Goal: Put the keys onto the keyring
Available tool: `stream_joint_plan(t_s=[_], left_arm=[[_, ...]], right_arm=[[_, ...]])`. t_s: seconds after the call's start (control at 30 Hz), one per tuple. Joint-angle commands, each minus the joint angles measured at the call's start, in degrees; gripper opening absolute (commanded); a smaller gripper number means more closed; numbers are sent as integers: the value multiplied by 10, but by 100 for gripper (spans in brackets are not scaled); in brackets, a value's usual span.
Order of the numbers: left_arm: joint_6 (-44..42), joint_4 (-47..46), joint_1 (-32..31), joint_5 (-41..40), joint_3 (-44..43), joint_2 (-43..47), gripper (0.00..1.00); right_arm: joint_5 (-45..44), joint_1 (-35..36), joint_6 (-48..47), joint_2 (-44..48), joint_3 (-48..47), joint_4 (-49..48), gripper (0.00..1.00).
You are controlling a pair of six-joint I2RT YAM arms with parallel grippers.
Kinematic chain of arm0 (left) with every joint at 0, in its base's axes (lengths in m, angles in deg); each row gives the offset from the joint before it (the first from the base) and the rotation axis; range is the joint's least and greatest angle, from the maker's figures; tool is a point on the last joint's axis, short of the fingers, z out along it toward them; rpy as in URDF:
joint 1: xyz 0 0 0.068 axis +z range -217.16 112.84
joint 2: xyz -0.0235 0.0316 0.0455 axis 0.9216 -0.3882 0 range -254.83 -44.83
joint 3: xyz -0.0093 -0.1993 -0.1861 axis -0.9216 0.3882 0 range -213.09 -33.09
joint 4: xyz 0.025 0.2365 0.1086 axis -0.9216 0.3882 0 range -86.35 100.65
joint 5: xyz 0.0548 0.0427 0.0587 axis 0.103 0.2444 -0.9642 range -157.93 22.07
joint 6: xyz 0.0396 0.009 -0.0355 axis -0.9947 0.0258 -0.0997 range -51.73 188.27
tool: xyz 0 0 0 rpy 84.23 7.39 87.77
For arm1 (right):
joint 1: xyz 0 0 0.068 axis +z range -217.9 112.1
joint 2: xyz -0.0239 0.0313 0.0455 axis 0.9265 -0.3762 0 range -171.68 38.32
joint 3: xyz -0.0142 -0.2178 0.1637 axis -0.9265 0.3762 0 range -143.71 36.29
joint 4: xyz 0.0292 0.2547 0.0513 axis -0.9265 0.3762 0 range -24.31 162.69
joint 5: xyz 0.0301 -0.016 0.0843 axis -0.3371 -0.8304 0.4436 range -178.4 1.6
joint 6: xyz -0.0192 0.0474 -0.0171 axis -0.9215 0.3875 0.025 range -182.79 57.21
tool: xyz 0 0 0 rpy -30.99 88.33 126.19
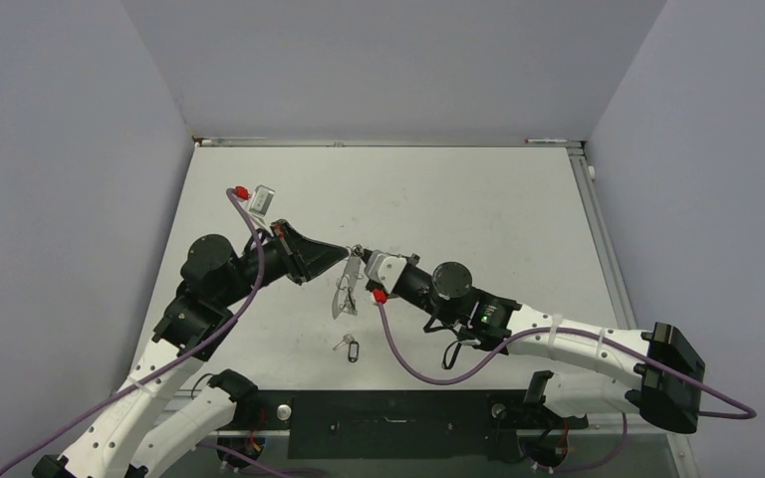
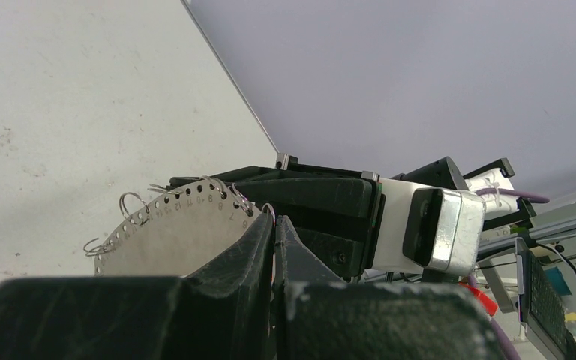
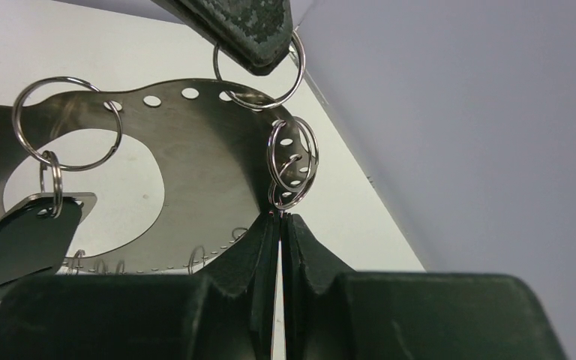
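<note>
A curved metal plate with numbered holes hangs between both grippers, carrying several split rings. My left gripper is shut on a large keyring threaded through the plate's top edge; its dark tip enters the right wrist view from above. My right gripper is shut on the bottom of a small double-coiled ring at the plate's right edge. Another ring on the left carries a flat dark piece, possibly a key. One small silvery key lies on the table below the plate.
A black tag lies beside the loose key. A small silver box with a red-capped cable is behind the left arm. Purple cables trail from both wrists. Grey walls enclose the white table.
</note>
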State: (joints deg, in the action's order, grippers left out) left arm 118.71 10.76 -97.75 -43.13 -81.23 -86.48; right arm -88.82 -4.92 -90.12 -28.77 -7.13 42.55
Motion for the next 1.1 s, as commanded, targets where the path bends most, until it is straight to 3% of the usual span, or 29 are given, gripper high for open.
stream_joint_plan(t_s=[0.0, 0.17, 0.33, 0.63, 0.83, 1.07], left_arm=[[-11, -25, 1, 12, -5, 12, 0], [-17, -25, 1, 13, -1, 18, 12], [-31, -12, 1, 11, -2, 22, 37], [-107, 53, 1, -31, -27, 38, 64], [-179, 86, 2, -94, -37, 54, 73], [-243, 147, 3, -64, -84, 12, 69]], right_arm=[[-26, 5, -60, 14, -4, -36, 5], [-33, 14, -107, 16, -4, -39, 5], [-49, 27, -165, 15, 7, -51, 5], [-58, 57, -279, 33, 57, -105, 5], [-73, 95, -346, 36, 84, -124, 5], [-170, 181, -495, 22, 107, -156, 5]])
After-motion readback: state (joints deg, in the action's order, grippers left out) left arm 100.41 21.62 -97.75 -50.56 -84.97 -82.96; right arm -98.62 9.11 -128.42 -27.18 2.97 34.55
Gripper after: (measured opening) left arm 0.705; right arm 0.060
